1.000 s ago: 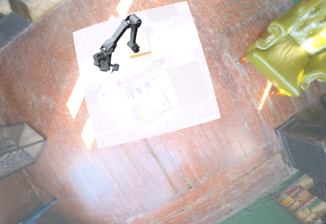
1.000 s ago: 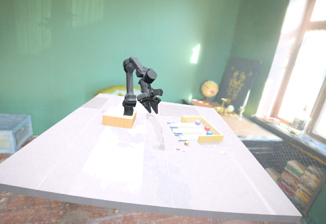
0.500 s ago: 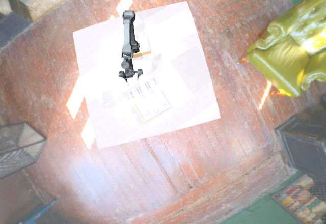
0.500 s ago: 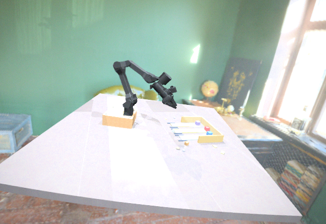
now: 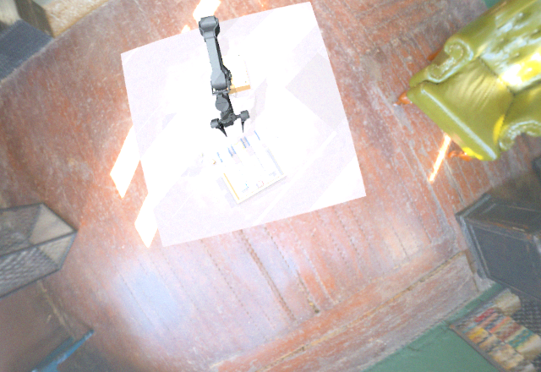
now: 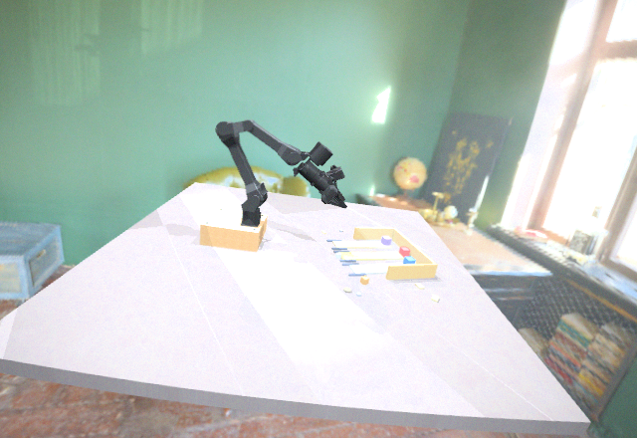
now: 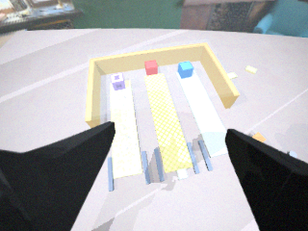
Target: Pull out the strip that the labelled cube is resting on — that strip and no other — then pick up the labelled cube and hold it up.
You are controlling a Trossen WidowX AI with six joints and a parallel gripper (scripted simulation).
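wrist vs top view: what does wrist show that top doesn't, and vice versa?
Wrist only: the purple cube carries a label and sits on the left strip; the red cube and blue cube are plain. In the top view glare washes these out.
Top only: the whole arm, the table's edges and the yellow armchair.
Both: the open gripper, holding nothing, short of the strips' near ends, and the three-sided yellow frame.
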